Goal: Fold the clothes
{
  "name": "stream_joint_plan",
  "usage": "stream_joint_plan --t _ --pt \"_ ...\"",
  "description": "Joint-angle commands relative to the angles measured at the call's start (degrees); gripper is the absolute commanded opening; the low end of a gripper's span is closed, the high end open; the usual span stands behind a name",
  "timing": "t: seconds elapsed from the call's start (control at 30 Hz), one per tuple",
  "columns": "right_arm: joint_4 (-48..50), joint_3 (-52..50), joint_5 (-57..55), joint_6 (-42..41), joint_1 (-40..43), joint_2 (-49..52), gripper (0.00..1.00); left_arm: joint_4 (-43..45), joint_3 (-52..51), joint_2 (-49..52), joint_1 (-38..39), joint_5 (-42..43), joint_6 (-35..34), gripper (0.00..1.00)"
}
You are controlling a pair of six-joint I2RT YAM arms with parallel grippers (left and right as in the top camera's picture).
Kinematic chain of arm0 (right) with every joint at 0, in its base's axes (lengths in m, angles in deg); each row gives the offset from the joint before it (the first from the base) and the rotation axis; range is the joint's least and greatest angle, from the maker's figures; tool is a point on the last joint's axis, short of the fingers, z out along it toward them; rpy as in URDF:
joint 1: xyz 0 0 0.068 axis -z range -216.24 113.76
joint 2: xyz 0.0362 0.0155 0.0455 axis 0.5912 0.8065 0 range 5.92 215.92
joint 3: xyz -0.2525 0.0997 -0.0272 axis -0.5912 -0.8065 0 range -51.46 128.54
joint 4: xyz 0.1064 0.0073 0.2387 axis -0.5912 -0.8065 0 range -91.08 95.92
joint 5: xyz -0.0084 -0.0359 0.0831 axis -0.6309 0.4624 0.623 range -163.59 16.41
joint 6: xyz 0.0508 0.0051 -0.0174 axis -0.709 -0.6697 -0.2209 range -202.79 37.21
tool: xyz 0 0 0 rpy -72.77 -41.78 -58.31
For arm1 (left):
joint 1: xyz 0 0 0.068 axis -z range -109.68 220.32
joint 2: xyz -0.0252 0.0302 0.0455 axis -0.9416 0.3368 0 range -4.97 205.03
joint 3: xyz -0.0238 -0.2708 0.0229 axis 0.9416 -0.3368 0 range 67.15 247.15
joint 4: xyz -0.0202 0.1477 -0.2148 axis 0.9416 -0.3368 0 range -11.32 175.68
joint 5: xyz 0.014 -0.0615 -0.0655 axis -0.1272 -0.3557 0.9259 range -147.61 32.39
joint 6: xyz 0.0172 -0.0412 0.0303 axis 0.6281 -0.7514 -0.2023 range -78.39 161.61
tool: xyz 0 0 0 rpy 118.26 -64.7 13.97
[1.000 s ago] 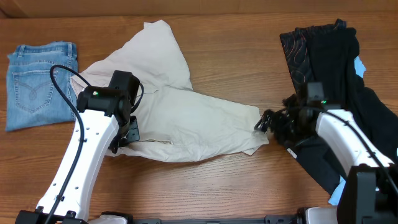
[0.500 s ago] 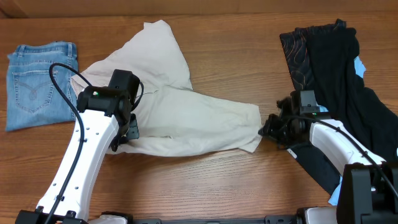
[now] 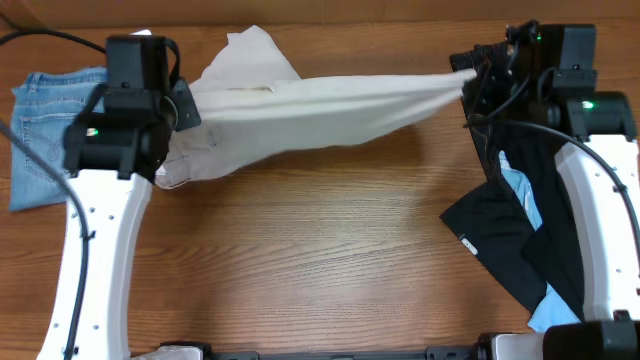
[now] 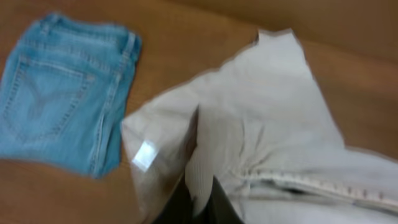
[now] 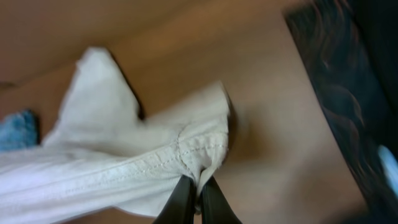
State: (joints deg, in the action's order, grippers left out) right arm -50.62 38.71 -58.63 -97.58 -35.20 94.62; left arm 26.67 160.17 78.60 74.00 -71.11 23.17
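Note:
The cream shorts (image 3: 320, 110) hang stretched above the table between both arms, with one part still trailing up to the far edge. My left gripper (image 3: 185, 100) is shut on their left end; in the left wrist view its dark fingers (image 4: 219, 205) pinch a fold of cream shorts (image 4: 261, 149). At the far right my right gripper (image 3: 468, 72) is shut on the other end. The right wrist view shows its black fingers (image 5: 181, 202) clamped on the stitched edge of the shorts (image 5: 149, 162).
Folded light-blue jeans (image 3: 35, 130) lie at the far left, seen too in the left wrist view as jeans (image 4: 59, 93). A heap of black, patterned and sky-blue garments (image 3: 530, 240) lies along the right side under the right arm.
The right gripper closed on the shorts' right end. Both arms then rose and moved toward the far edge, pulling the shorts up off the table and taut between them.

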Motion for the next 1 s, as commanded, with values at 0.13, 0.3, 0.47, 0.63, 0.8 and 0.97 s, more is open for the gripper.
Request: stream_joint_plan --t 0.13,0.3,0.47,0.63,0.8,0.97 --pt "-14.38 -4.42 -13.0 1.55 1.62 0.24 0.04 -20.96 0.5 -0.63 -1.42 7.34 -0.02 0.04" --pt "-15.58 -13.35 -12.98 1.51 1.62 0.24 0.05 -22.05 -10.45 -0.63 -1.42 12.87 -0.02 0.04" --pt "-15.21 -24.37 -12.98 1.51 1.62 0.26 0.08 -23.82 -21.03 -0.63 -1.42 14.6 0.0 0.04" --pt "-12.96 -28.17 -12.96 1.27 1.62 0.24 0.47 -24.35 -23.63 -0.63 -1.42 14.4 0.55 0.77" --pt "-10.78 -27.3 -12.96 1.25 1.62 0.24 0.58 -23.26 -23.58 -0.66 -1.42 12.9 0.42 0.95" --pt "-0.98 -22.71 -4.15 4.17 1.05 0.24 0.58 -15.76 -23.58 -0.66 -1.46 12.66 -0.98 0.95"
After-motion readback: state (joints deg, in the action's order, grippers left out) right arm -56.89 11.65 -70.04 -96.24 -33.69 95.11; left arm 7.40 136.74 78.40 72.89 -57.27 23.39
